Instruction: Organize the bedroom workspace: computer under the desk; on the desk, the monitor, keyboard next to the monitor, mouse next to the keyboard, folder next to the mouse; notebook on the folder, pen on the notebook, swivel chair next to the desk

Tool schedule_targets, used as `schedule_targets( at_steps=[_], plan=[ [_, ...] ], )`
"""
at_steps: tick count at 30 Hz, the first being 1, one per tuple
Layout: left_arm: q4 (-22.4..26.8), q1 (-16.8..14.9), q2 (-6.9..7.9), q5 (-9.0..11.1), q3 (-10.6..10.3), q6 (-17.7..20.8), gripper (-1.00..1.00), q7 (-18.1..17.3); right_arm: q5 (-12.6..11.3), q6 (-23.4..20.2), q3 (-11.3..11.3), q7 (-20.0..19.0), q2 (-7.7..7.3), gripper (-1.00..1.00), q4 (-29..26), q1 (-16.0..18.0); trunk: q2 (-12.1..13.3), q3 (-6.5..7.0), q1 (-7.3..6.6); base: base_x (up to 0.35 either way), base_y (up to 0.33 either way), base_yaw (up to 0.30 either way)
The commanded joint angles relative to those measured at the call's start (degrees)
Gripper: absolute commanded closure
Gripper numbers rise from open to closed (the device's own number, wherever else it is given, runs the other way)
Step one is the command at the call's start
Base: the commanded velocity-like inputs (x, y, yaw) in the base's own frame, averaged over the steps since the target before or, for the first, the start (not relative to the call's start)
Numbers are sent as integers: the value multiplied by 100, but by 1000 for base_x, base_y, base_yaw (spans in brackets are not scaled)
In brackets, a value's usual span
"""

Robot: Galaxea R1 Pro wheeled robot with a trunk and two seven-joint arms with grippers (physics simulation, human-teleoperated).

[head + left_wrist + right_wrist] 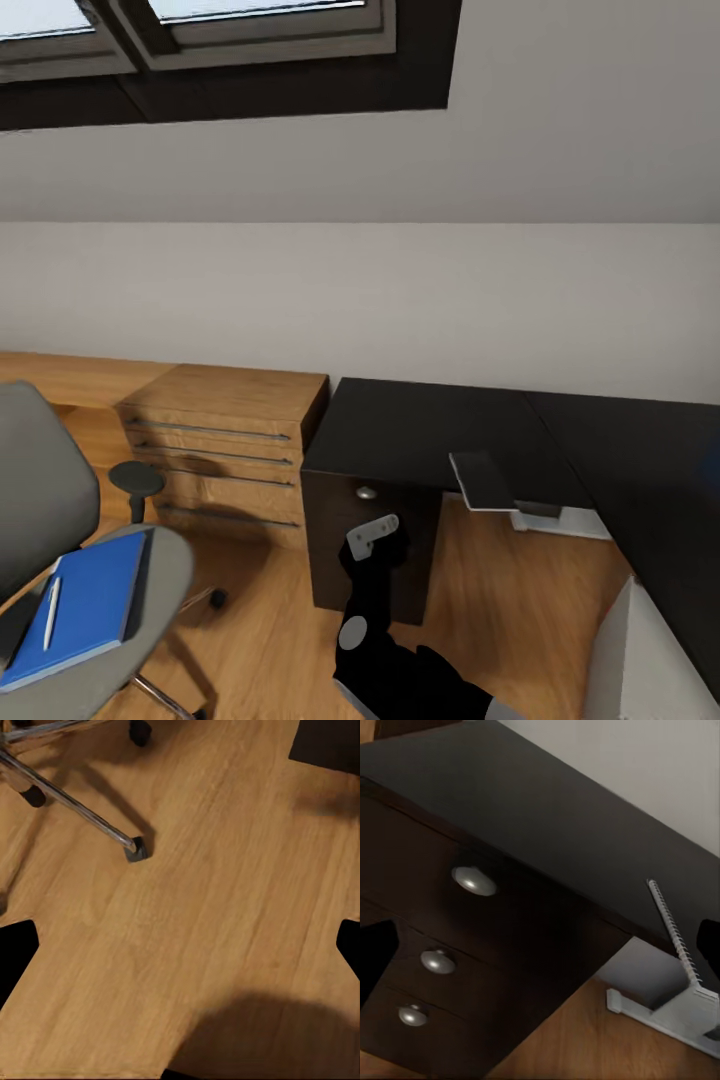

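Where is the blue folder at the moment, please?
In the head view the folder lies on the swivel chair's seat at lower left, a white pen resting on it, left of the wooden dresser.

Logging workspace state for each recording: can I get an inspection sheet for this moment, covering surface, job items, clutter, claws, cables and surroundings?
Surface: black desk, with a drawer unit under its end.
Job's things: blue folder lies on the chair seat with a white pen on it; grey notebook overhangs the desk's front edge; pale grey box, probably the computer, stands by the desk.
Clutter: nothing seen.
Claws: left claw open above the plank floor; right claw open, facing the drawer knobs.
Cables: nothing seen.
Surroundings: wooden dresser beside the desk, grey wall, skylight.
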State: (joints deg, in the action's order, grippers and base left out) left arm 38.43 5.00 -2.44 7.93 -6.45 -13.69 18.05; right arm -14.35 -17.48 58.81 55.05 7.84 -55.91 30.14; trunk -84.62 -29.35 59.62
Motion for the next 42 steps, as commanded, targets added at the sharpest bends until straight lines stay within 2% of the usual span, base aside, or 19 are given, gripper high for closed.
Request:
schedule_targets(
  at_steps=[1,10,42],
  plan=[
    [6,1,5,60,-32,-20,-100,32,-27,-55,21,42,-2,-100,-4,10,-4,-9,-3,-332,77,273],
    [6,1,6,68,-32,-20,-100,32,-15,4,40,43,6,-100,144,10,-4,-43,-3,-196,110,273],
    [6,1,11,69,-22,-20,-100,37,-13,17,42,41,7,-100,183,10,-4,-166,-3,-5,11,272]
  ],
)
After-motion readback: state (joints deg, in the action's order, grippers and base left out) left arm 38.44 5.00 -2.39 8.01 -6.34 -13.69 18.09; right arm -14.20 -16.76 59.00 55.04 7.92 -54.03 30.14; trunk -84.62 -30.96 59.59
